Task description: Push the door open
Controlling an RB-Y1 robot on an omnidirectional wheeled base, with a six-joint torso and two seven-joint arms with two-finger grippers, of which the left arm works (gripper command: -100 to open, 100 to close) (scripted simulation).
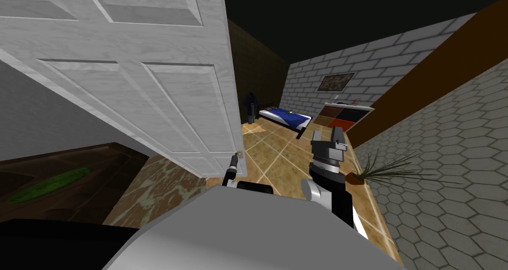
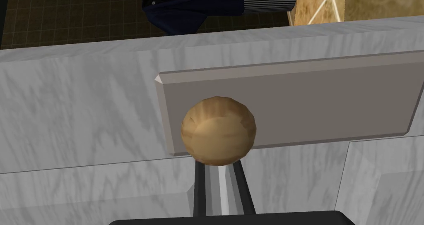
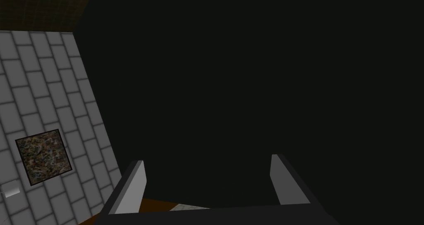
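Left jaws pinched together, tips right at the tan knob on the white door. Head view has that door ajar, bed far beyond; right jaws apart.

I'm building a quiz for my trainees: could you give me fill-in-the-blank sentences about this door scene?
The left end effector, at the tan knob, has its fingers ___. The right end effector has its fingers ___. Beyond the white door, the bed has a ___ cover.
Missing: shut; open; blue.
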